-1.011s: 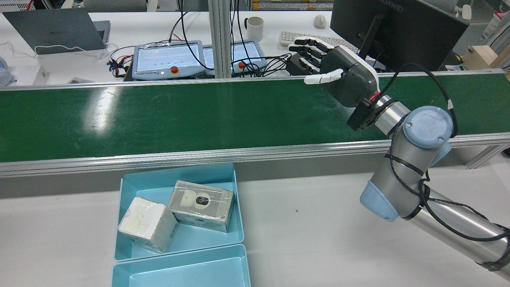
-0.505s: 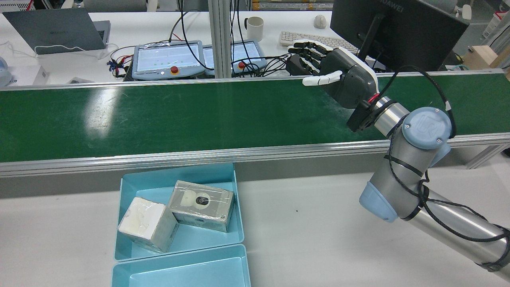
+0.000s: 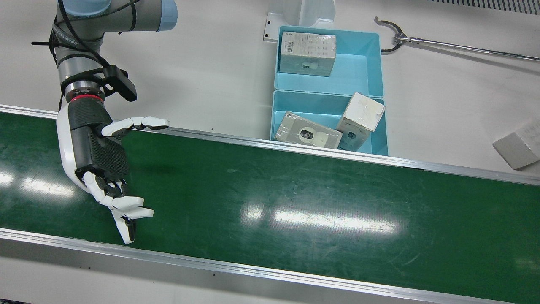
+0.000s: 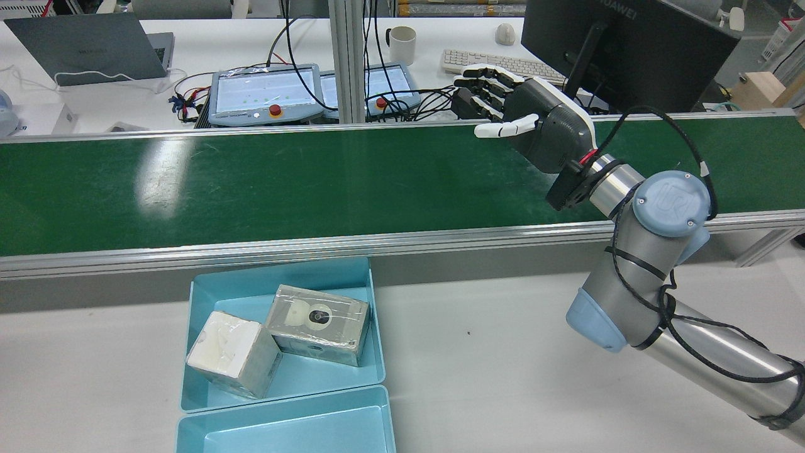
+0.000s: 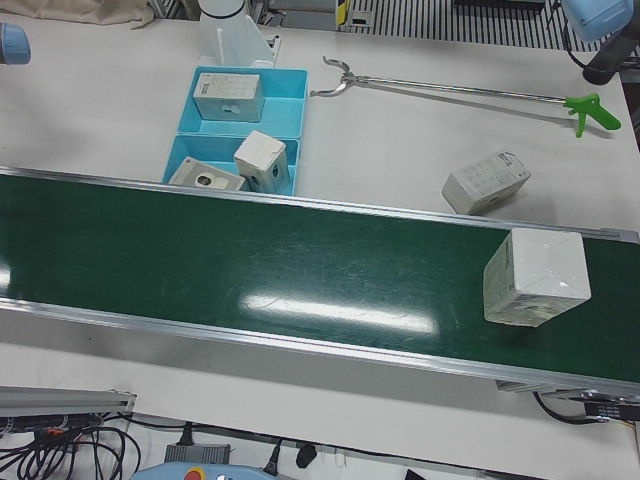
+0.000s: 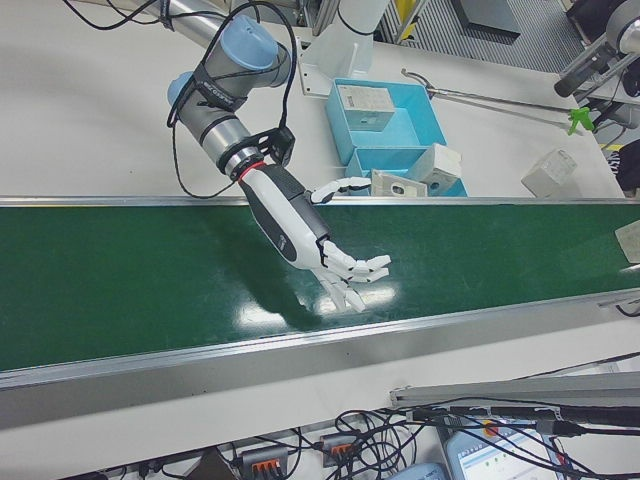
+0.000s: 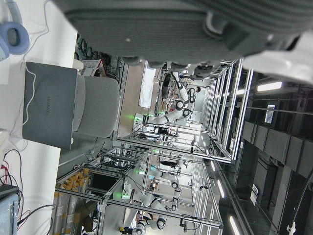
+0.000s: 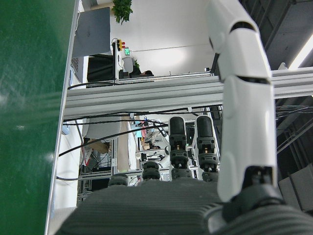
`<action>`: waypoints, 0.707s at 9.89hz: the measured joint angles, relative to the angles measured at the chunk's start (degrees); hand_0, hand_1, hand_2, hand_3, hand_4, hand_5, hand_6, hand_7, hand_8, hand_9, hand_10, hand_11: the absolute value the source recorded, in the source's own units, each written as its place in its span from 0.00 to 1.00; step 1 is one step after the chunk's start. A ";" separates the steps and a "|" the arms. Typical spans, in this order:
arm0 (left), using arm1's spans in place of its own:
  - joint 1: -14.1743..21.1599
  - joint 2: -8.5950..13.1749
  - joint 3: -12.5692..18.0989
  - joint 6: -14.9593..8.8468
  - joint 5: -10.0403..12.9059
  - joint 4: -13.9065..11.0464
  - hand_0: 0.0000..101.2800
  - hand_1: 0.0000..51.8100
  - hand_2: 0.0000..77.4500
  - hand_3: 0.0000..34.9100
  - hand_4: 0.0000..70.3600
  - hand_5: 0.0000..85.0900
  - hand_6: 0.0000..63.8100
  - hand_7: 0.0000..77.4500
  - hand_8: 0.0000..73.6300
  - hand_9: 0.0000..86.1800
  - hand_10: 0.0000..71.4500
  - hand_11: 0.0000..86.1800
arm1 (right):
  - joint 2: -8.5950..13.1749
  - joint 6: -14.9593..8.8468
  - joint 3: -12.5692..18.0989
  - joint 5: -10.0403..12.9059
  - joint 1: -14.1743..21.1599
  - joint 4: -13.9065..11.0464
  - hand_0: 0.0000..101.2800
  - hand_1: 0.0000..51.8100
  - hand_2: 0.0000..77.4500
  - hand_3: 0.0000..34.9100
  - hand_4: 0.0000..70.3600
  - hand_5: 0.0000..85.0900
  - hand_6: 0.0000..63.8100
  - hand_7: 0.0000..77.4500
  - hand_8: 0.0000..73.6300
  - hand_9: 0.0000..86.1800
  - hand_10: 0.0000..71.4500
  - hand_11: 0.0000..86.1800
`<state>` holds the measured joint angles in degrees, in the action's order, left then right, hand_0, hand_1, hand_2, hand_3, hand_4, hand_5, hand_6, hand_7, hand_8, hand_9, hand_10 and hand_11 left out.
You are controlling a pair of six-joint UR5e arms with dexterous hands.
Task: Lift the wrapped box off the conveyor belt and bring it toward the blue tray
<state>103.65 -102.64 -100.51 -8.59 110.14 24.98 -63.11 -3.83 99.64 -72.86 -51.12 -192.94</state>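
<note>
The wrapped box (image 5: 535, 278), white and cube-like, lies on the green conveyor belt (image 5: 250, 260) at its far end, on the side of my left arm; its corner also shows in the right-front view (image 6: 630, 240). My right hand (image 3: 101, 164) is open and empty, held over the other end of the belt (image 4: 314, 182), fingers spread toward the far rail; it also shows in the rear view (image 4: 534, 119) and right-front view (image 6: 310, 240). The blue tray (image 4: 376, 327) stands beside the belt's near rail. Only the palm of my left hand (image 7: 161, 29) shows.
The blue tray (image 3: 320, 107) holds two wrapped boxes (image 3: 308, 134); a second tray (image 3: 358, 71) behind it holds one (image 3: 308, 54). Another box (image 3: 517, 145) lies loose on the white table. A long grabber tool (image 3: 443, 44) lies past the trays. A monitor and keyboard stand beyond the belt.
My right hand has stayed in place, still open. The boxes in the tray have not moved.
</note>
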 joint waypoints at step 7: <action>0.00 0.00 0.00 0.00 0.00 0.00 0.00 0.00 0.01 0.00 0.00 0.01 0.00 0.00 0.00 0.00 0.01 0.00 | 0.62 0.07 -0.60 0.00 0.25 -0.06 0.48 0.31 0.24 0.32 0.22 0.37 0.13 0.34 0.03 0.10 0.00 0.02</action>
<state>103.65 -102.64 -100.50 -8.60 110.14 24.98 -62.49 -3.76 99.04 -72.86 -50.87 -193.00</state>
